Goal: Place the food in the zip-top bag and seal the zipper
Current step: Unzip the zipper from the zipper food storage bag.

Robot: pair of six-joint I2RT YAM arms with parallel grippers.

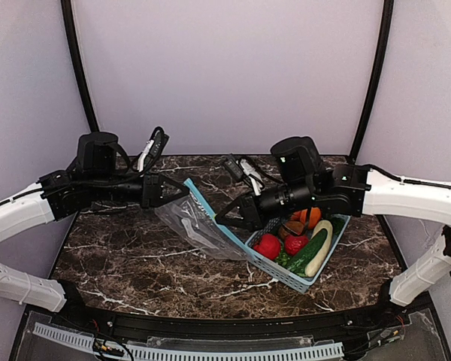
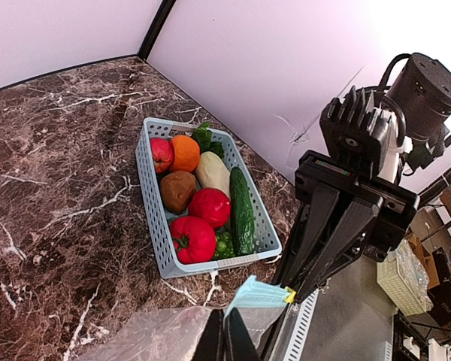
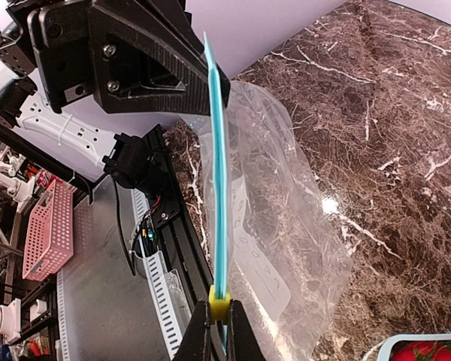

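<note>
The clear zip-top bag [image 1: 192, 226] hangs stretched between my two grippers above the marble table, with a white label [image 3: 259, 259] on its side. My left gripper [image 1: 182, 189] is shut on the far end of the light blue zipper [image 3: 217, 173]. My right gripper [image 3: 219, 317] is shut on the yellow slider [image 3: 219, 304] partway along the zipper. In the left wrist view my left gripper [image 2: 227, 320] pinches the strip [image 2: 257, 295]. The food lies in the blue basket [image 2: 152, 218]: a tomato [image 2: 192, 239], cucumber [image 2: 242, 210], cream squash [image 2: 213, 171] and orange [image 2: 185, 153].
The basket [image 1: 319, 274] stands on the table right of the bag, under my right arm [image 1: 338, 192]. It also holds an apple [image 2: 161, 154], a brown potato [image 2: 177, 189] and green pieces [image 2: 224, 244]. Black posts and pale walls close the back.
</note>
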